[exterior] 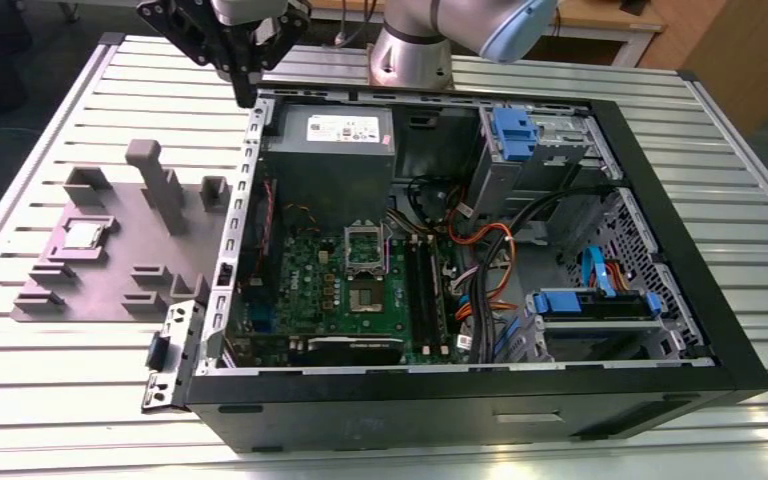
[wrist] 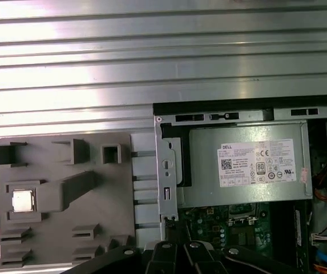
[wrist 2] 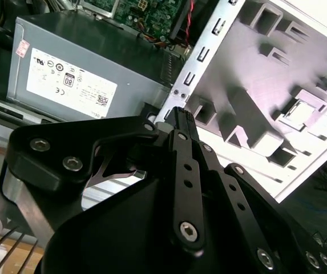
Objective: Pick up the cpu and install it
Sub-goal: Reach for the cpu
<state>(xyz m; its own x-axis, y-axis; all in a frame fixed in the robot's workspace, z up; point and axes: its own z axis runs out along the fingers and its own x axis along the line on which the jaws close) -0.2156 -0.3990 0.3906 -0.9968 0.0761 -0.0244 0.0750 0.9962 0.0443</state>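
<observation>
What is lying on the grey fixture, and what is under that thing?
The cpu lies in a square recess of the fixture, silvery top up. The recess floor under it is covered by the cpu, so it cannot be seen.
</observation>
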